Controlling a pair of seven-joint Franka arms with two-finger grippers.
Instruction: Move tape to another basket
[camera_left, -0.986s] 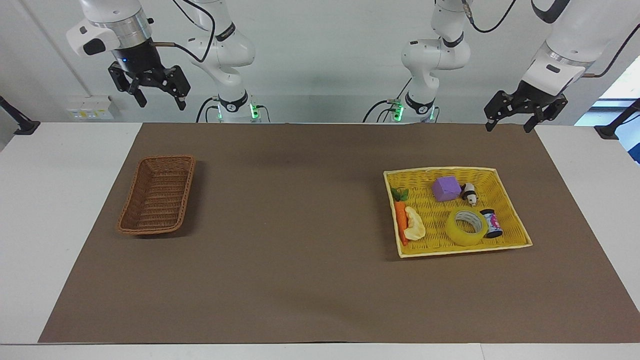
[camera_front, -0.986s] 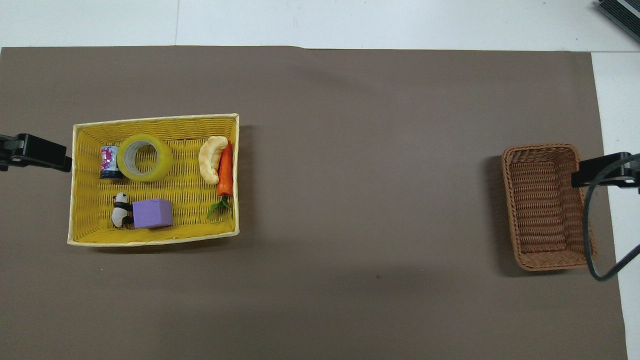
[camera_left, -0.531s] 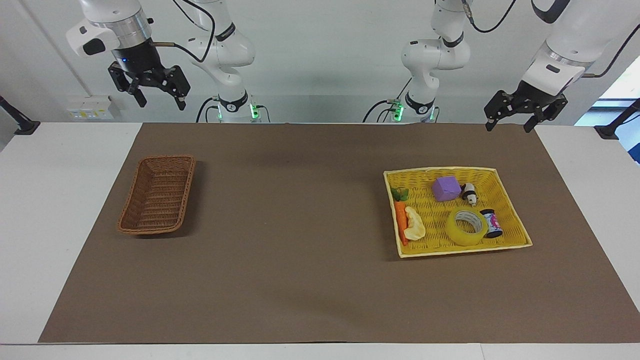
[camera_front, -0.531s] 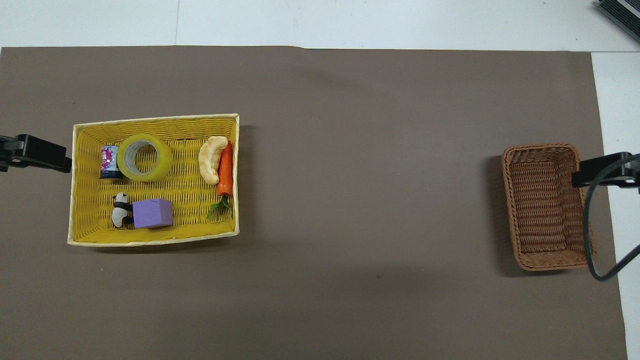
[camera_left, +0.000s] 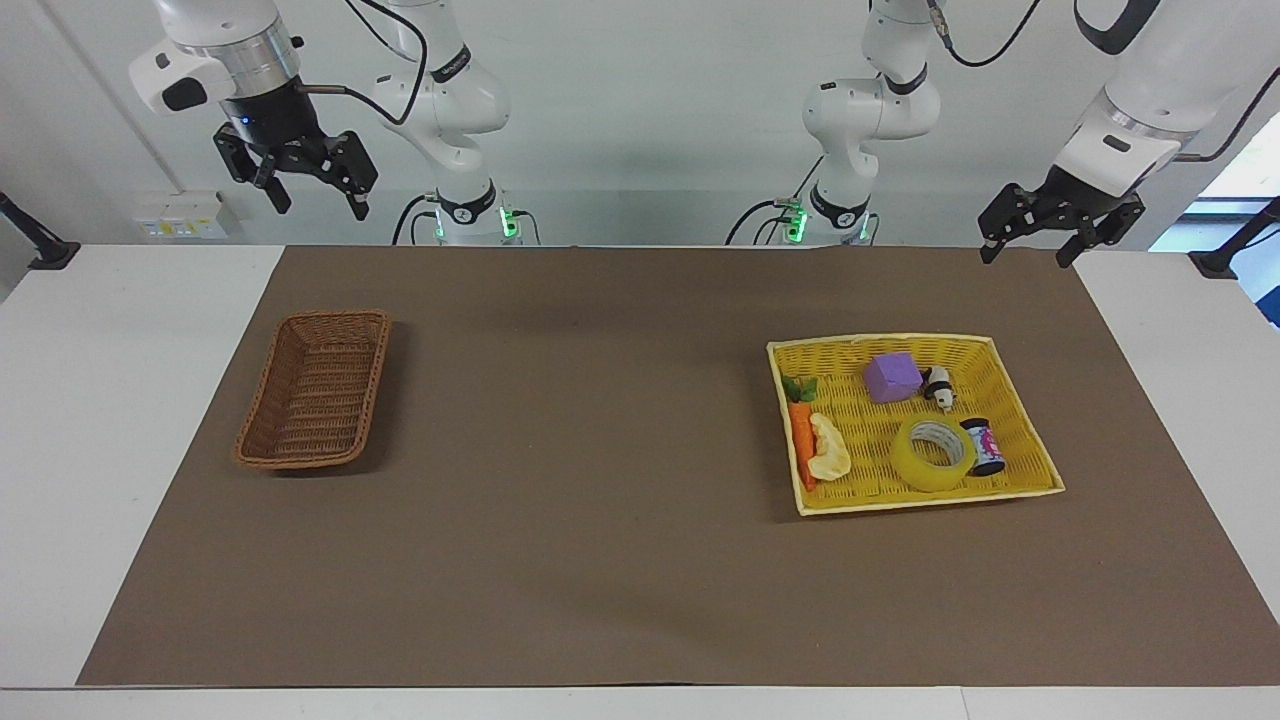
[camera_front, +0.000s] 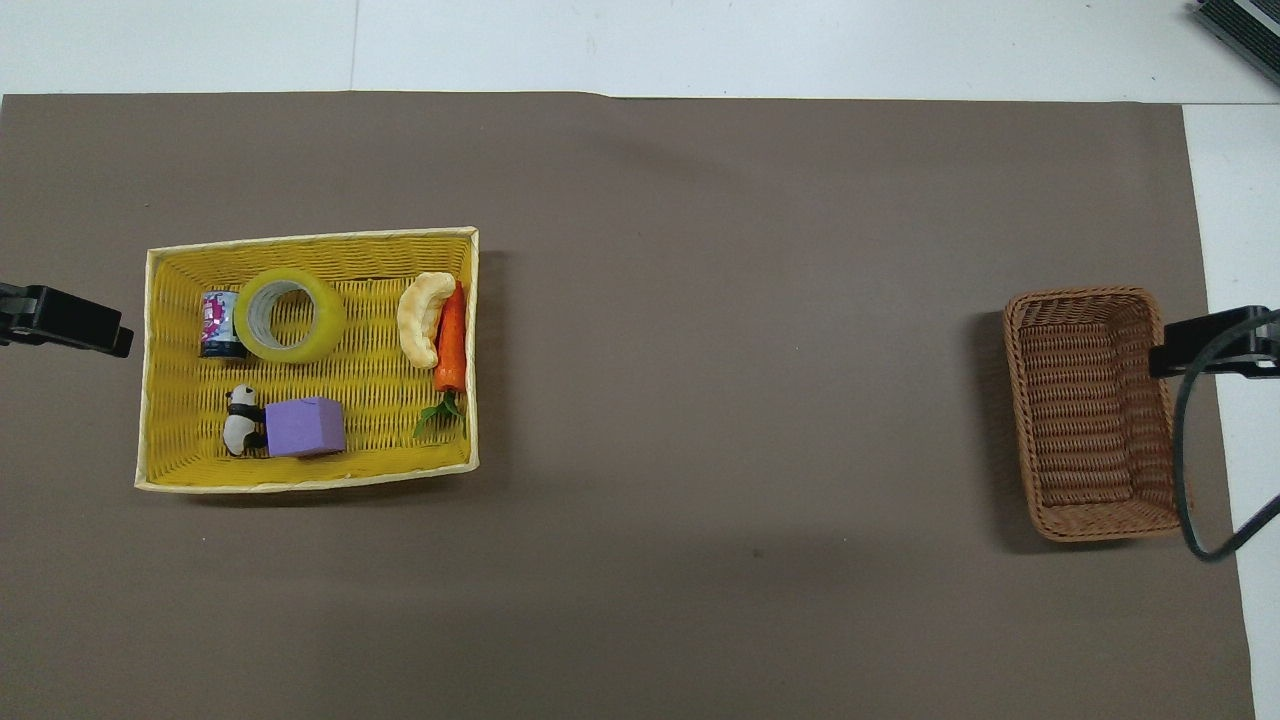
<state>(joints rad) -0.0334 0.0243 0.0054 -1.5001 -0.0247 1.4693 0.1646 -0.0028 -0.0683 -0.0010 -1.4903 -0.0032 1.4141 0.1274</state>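
On the brown mat (camera_left: 600, 560), toward the left arm's end of the table, a yellow tray basket (camera_left: 1030, 470) is set down. Inside it, the tape (camera_left: 933, 456) is laid flat, with its hole facing up. It is seen in the overhead view too (camera_front: 290, 315). A small printed can (camera_left: 985, 446) is stood right beside the tape, and the two look to be touching. A purple block (camera_left: 892, 377) and a little panda toy (camera_left: 939, 386) are kept in the part of the tray nearer to the robots. A toy carrot (camera_left: 802, 440) and a pale curved toy (camera_left: 830, 449) are laid side by side in the tray, nearer the middle of the table than the tape.

Toward the right arm's end of the table, the brown wicker basket (camera_left: 314, 392) is placed well apart from the tray. Nothing is held inside it.

The left gripper (camera_left: 1036, 241) is held up in the air at the left arm's end. Its fingers are spread wide and nothing is held by them. The right gripper (camera_left: 315, 196) is held up high at the right arm's end of the table. Its fingers are spread wide too, and nothing is held.
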